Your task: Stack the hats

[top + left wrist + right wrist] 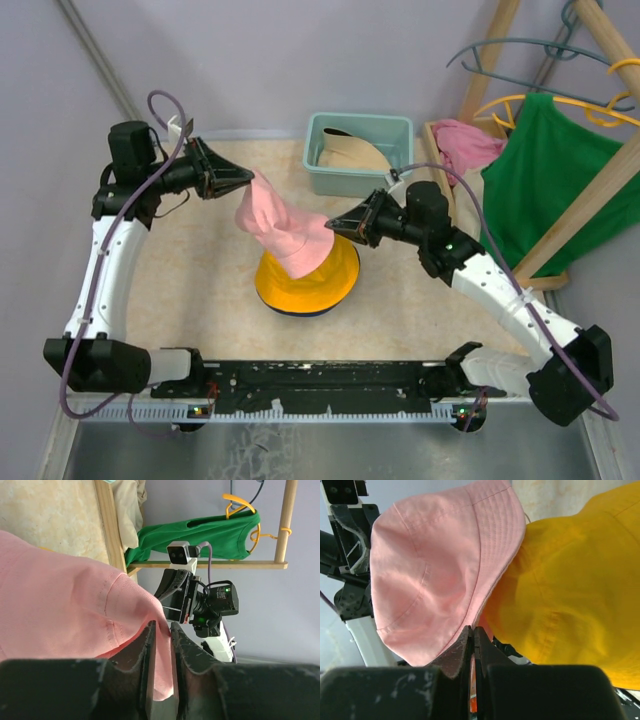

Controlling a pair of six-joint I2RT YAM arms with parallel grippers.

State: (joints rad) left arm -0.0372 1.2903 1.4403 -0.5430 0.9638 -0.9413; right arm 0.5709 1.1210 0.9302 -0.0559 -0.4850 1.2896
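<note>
Now mid-placing the pink hat (pixel 280 232), held aslant over the yellow-orange hat (pixel 312 288) at the counter's middle, left gripper jaws clenched on its crown and right gripper jaws on its brim; next calls for centring, then releasing.

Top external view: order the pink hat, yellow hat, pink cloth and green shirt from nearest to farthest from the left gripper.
1. pink hat: pinched by the left gripper itself.
2. yellow hat: centre, under the pink hat.
3. pink cloth: back right.
4. green shirt: hanging, far right.
</note>
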